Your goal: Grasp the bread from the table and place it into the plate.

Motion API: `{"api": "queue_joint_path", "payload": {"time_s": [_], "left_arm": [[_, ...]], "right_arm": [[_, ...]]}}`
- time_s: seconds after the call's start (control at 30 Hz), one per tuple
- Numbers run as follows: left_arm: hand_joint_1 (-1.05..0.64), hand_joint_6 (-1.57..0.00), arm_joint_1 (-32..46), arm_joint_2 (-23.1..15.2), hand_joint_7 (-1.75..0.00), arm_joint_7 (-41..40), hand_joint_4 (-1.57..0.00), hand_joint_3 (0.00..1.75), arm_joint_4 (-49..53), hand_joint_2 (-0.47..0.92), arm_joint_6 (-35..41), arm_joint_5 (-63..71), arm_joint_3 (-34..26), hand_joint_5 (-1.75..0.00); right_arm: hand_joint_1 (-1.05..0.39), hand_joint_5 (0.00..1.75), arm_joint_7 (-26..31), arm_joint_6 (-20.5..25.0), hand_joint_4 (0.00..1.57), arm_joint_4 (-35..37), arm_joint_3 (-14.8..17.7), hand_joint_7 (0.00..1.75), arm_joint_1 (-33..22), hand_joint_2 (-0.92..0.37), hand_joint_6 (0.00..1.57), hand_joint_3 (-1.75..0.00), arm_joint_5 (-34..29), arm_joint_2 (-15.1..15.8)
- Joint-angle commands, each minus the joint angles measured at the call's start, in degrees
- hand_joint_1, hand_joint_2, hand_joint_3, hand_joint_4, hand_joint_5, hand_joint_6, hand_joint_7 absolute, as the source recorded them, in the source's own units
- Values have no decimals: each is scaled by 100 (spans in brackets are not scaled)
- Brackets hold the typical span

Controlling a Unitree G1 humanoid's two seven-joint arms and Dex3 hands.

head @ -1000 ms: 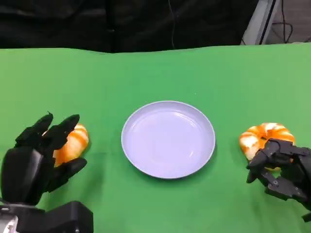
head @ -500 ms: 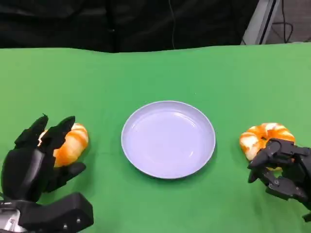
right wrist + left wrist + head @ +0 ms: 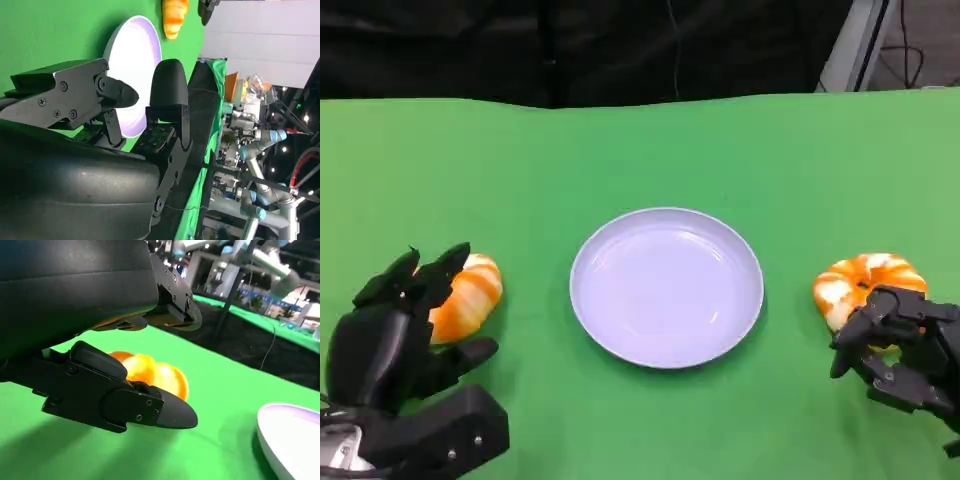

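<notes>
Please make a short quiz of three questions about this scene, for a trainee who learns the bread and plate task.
1. True or false: a bread already lies in the plate.
2. Which hand has fingers on both sides of a bread? A) left hand B) right hand
3. What lies between the left bread and the right bread?

Key: 1. False, it holds nothing. 2. A; its fingers are not yet closed on it. 3. The plate.

Black left hand (image 3: 390,335), black right hand (image 3: 900,345), rounded glossy shells, blocky segmented fingers (image 3: 75,97) with small screws

robot hand (image 3: 145,120), plate (image 3: 135,60), bread (image 3: 174,17)
</notes>
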State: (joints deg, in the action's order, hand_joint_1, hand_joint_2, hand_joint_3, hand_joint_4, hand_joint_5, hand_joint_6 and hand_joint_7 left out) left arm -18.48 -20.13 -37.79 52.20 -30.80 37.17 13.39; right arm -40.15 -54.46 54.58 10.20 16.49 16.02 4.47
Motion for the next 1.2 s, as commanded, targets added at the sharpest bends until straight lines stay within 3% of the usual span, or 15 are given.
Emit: {"api": "queue_joint_path", "payload": {"time_s": [0.03,1.2], "left_arm": [[-75,-33,-265,-56,0,221,-28,22,416,92,-252,-283,-16,-1],[-83,-39,-983,62,-1,806,-35,28,1511,92,-134,-553,278,-1]], "right_arm": [[7,148,24,-5,81,-20,45,108,47,-84,84,-66,29,88],[9,149,77,-36,81,-26,23,109,57,-84,84,-70,7,65]]}}
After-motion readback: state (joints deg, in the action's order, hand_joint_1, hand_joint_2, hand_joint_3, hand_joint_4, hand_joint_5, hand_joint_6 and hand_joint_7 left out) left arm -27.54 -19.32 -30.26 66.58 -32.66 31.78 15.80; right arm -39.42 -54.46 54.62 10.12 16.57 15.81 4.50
